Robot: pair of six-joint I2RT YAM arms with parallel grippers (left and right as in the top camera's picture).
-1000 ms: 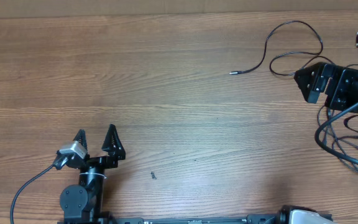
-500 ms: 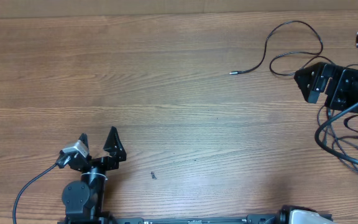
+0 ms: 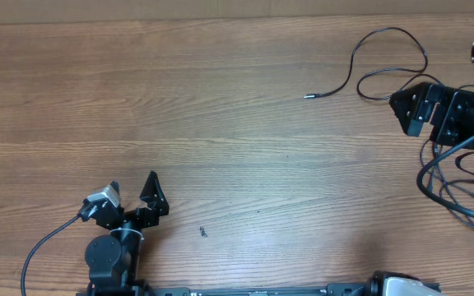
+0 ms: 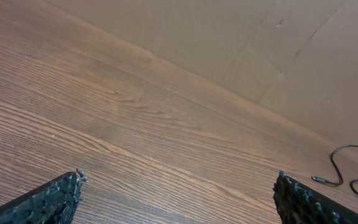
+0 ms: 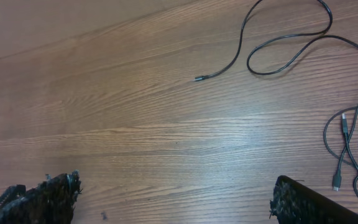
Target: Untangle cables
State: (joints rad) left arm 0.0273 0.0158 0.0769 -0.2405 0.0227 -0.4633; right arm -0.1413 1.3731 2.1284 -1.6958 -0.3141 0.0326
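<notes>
1. Claws both gape wide and hold nothing: the left claw [image 3: 131, 182] sits at the near-left of the desk [image 3: 220, 123], the right claw [image 5: 176, 183] at the far right.
2. Cables [image 3: 354, 62] lie by the right claw. One loops outward, its plug [image 3: 307, 96] lying free, and others bunch under the right arm [image 3: 467, 123].
3. The left claw is well apart from them.

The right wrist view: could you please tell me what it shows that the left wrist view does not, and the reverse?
Only the right wrist view: the open right gripper, and further cables with small plugs near the right edge.
Only the left wrist view: the open left gripper.
Both: the wooden table, the tan backdrop beyond its far edge, and the looped cable ending in a small plug.
</notes>
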